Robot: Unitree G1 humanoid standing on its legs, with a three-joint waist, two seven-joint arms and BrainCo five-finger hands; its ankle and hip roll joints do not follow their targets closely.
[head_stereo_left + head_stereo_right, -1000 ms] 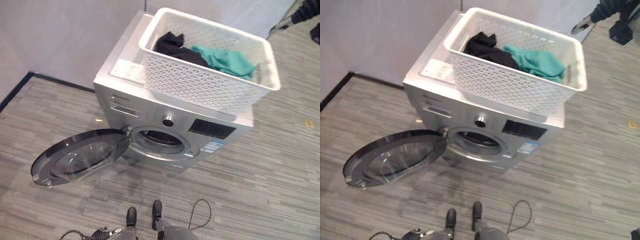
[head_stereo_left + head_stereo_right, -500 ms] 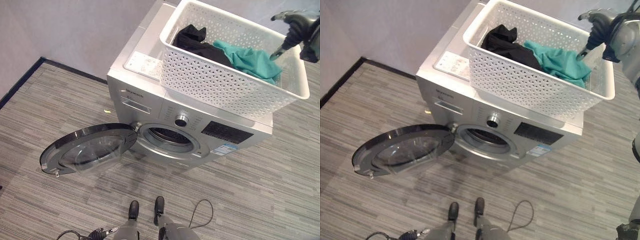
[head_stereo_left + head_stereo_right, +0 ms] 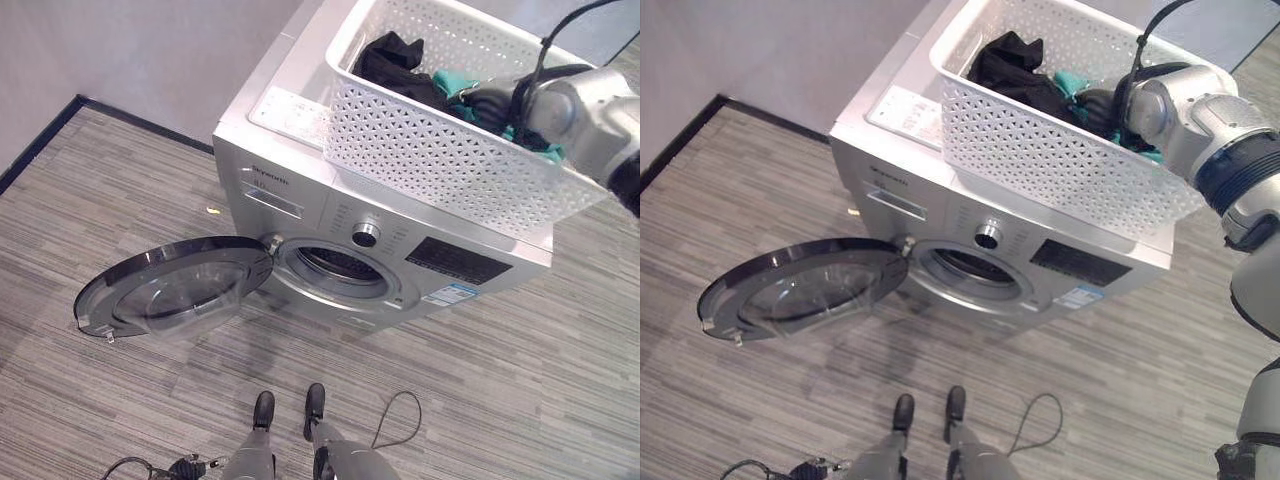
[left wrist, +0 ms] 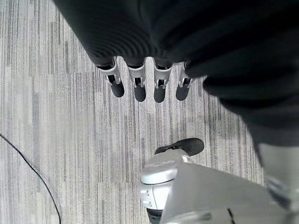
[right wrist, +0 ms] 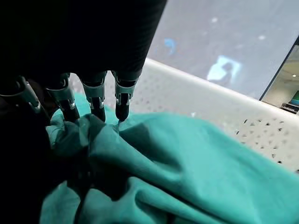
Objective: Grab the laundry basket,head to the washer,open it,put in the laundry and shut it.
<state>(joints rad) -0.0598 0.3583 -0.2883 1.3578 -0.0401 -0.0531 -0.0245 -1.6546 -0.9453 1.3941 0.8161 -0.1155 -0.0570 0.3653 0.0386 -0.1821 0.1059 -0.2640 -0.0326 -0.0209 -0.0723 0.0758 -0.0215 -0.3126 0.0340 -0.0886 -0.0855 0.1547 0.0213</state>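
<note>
I see the teal cloth lying in the white laundry basket, next to a black cloth. The basket sits on top of the silver washer. My right hand is down inside the basket, and its fingertips press into the folds of the teal cloth. I cannot tell if they are closed on it or really have hold of it.

The washer door is swung wide open, and the round hole behind it is dark and ready. My left hand hangs low over the floor with its fingers straight and holding nothing.

I think the next job is to be sure of a grip on the cloth and lift it out. If my fingers only pinch a small fold, it could slip and drop on the floor. If the cloth catches the black one, both may come up together. A hard pull could also drag the basket toward the edge of the washer.
</note>
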